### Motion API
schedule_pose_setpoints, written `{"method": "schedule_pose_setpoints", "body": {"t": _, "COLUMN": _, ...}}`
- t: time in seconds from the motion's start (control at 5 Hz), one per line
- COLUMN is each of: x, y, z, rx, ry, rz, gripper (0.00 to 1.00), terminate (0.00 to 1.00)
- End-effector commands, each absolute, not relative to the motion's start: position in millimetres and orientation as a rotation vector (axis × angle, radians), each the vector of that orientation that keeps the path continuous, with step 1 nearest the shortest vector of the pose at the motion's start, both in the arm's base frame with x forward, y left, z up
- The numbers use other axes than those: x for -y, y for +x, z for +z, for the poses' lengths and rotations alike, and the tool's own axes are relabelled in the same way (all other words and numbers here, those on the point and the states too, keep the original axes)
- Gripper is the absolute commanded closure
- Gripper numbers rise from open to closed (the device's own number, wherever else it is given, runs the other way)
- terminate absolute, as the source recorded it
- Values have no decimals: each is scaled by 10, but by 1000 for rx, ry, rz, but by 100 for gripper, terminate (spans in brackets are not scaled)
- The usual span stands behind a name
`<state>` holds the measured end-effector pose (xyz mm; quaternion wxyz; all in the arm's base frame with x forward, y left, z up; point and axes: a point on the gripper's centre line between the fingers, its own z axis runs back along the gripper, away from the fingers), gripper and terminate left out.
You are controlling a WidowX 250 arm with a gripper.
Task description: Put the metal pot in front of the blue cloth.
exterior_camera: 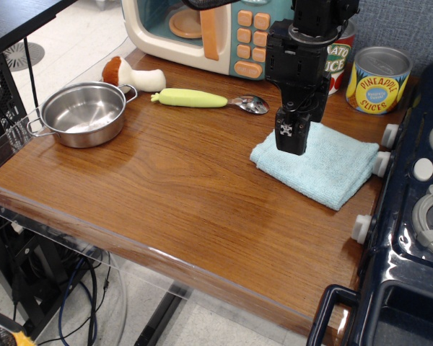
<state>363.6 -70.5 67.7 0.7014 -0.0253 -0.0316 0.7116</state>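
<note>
Well off to the gripper's (291, 141) left, across bare wood, sits the metal pot (83, 114). The gripper hangs just over the blue cloth (325, 167), holding nothing; whether its jaws are parted I cannot tell.

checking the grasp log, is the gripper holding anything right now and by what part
Nothing is held: the gripper hangs over the blue cloth, far from the metal pot.

You have a small, shallow, shiny stainless-steel pot (83, 114) with two wire loop handles sitting upright and empty at the table's left edge. Your folded light blue terry cloth (325, 166) lies flat well apart, far right.
</note>
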Motion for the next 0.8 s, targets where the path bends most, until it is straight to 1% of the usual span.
{"method": "schedule_pose_setpoints", "body": {"t": 0.0, "x": 705, "y": 3636, "z": 677, "rx": 70, "ry": -56, "rz": 1584, "gripper": 0, "terminate": 0}}
{"method": "schedule_pose_setpoints", "body": {"t": 0.2, "x": 528, "y": 3678, "z": 725, "rx": 64, "ry": -89, "rz": 1647, "gripper": 0, "terminate": 0}}
{"method": "schedule_pose_setpoints", "body": {"t": 0.4, "x": 205, "y": 3691, "z": 864, "rx": 53, "ry": -142, "rz": 1757, "gripper": 0, "terminate": 0}}
{"method": "schedule_pose_setpoints", "body": {"t": 0.6, "x": -231, "y": 3626, "z": 1015, "rx": 82, "ry": -195, "rz": 1908, "gripper": 0, "terminate": 0}}
